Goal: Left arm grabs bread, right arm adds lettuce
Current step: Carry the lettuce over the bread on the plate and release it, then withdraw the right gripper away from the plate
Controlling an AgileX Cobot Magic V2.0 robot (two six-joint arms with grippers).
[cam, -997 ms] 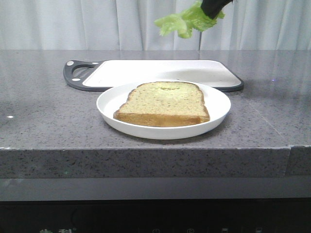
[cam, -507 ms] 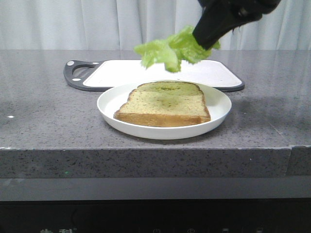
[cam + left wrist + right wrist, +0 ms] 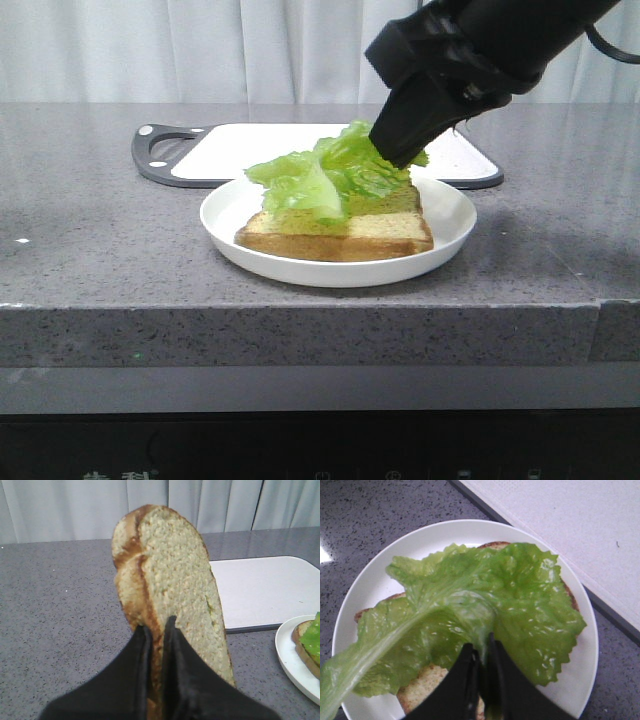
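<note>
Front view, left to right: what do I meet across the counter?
Cutting board handle → plate's left rim → lettuce over the plated bread → right hand gripping the lettuce → plate's right rim → cutting board's right end.

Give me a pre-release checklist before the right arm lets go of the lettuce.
1. Lettuce over the slice on the plate: ok, it drapes across most of the slice.
2. Right gripper shut on the lettuce: ok, fingers pinch the leaf.
3. Lettuce fully resting on the slice: not ok; in the front view one end is held up by the gripper.
4. Leaf inside the plate: not ok, one tip runs out past the rim in the right wrist view.
5. Left gripper holding the bread: ok, clamped on its lower end, upright, away from the plate.
</note>
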